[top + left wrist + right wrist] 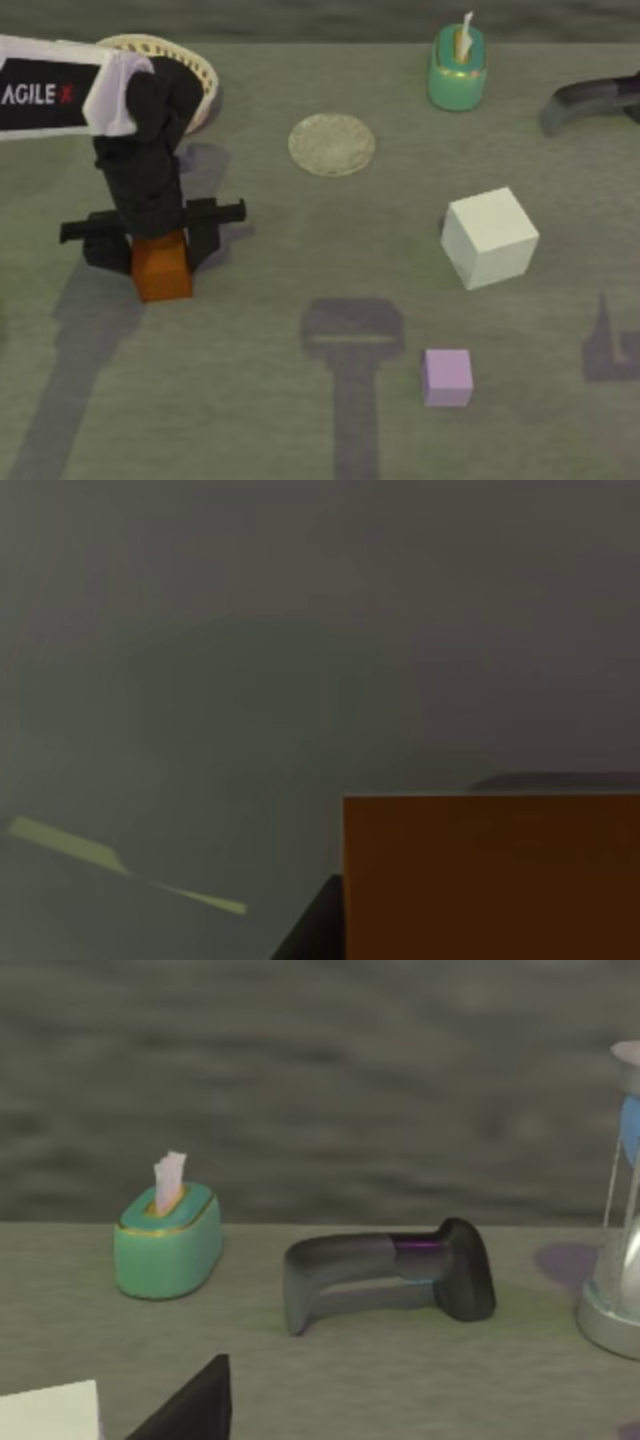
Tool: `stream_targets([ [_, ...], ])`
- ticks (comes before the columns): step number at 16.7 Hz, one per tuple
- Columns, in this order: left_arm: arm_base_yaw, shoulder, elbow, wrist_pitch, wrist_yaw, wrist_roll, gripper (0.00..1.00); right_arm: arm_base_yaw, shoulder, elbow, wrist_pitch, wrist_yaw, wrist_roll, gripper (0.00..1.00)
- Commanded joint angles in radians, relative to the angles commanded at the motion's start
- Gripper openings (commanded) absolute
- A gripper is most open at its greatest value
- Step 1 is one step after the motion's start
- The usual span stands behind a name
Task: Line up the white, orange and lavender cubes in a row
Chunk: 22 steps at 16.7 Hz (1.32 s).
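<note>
Our left gripper [160, 245] hangs over the left part of the table [300, 400], pointing straight down. Directly beneath it sits the orange cube [163, 267], its top tucked between the two black fingers, which stand at either side of it. The fingers look closed onto the cube's sides, though we cannot tell for certain whether they press it or merely flank it. In the left wrist view the orange cube [490, 875] fills the near corner, with a dark finger edge right against it.

Well off to the right of this gripper lies the white cube [490, 237], turned slightly askew. Nearer to us than the white cube, and equally far from the gripper, rests the small lavender cube [447, 377]. The three cubes are apart, not in a row.

Just behind the gripper's arm a woven basket [200, 70] shows partly. A round coaster [332, 144] lies beyond and to the right of the gripper, and farther right stands a green tissue box [457, 70].

Our right arm is out of the top view. Its wrist view shows the tissue box [168, 1242], a dark handheld scanner [390, 1278], an hourglass [615, 1260] and a corner of the white cube [50, 1415]. We cannot tell how its fingers stand.
</note>
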Motion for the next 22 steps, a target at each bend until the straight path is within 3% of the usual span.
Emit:
stream_targets([
  [2, 0.000, 0.000, 0.000, 0.000, 0.000, 0.000, 0.00, 0.000, 0.000, 0.000, 0.000, 0.000, 0.000, 1.00],
  [11, 0.002, -0.024, 0.009, -0.014, -0.008, 0.006, 0.00, 0.000, 0.000, 0.000, 0.000, 0.000, 0.000, 1.00],
  [18, 0.019, -0.104, 0.141, -0.235, -0.009, 0.002, 0.00, 0.000, 0.000, 0.000, 0.000, 0.000, 0.000, 1.00],
  [22, 0.021, -0.116, 0.153, -0.251, -0.009, 0.003, 0.00, 0.000, 0.000, 0.000, 0.000, 0.000, 0.000, 1.00],
])
